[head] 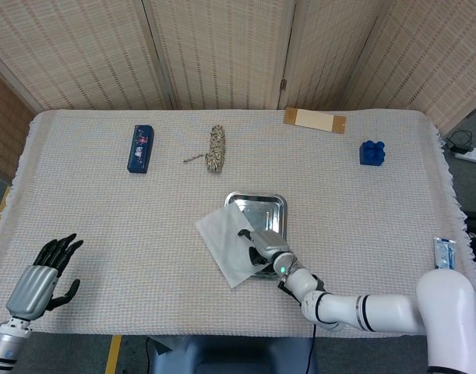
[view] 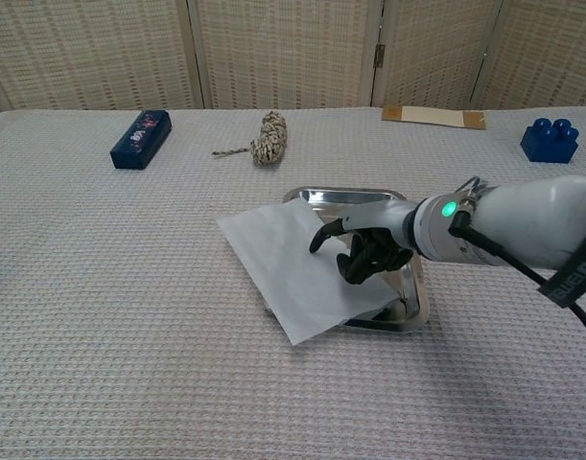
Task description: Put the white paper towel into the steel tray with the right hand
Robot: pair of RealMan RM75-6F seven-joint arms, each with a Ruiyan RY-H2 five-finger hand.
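Note:
The white paper towel (head: 224,240) (view: 278,257) lies flat on the cloth, its right part draped over the near left of the steel tray (head: 257,201) (view: 348,196). My right hand (head: 259,245) (view: 364,252) rests low on the towel's right part, above the tray. One finger stretches left and touches the paper while the others curl downward. No fold of paper is lifted between them. My left hand (head: 41,279) hovers at the table's near left corner with its fingers spread and nothing in it. The chest view does not show it.
At the back stand a dark blue box (head: 141,147) (view: 140,138), a rope bundle (head: 215,149) (view: 269,137), a cardboard strip (head: 314,119) (view: 433,116) and a blue brick (head: 372,152) (view: 550,139). A toothpaste tube (head: 443,253) lies at the right edge.

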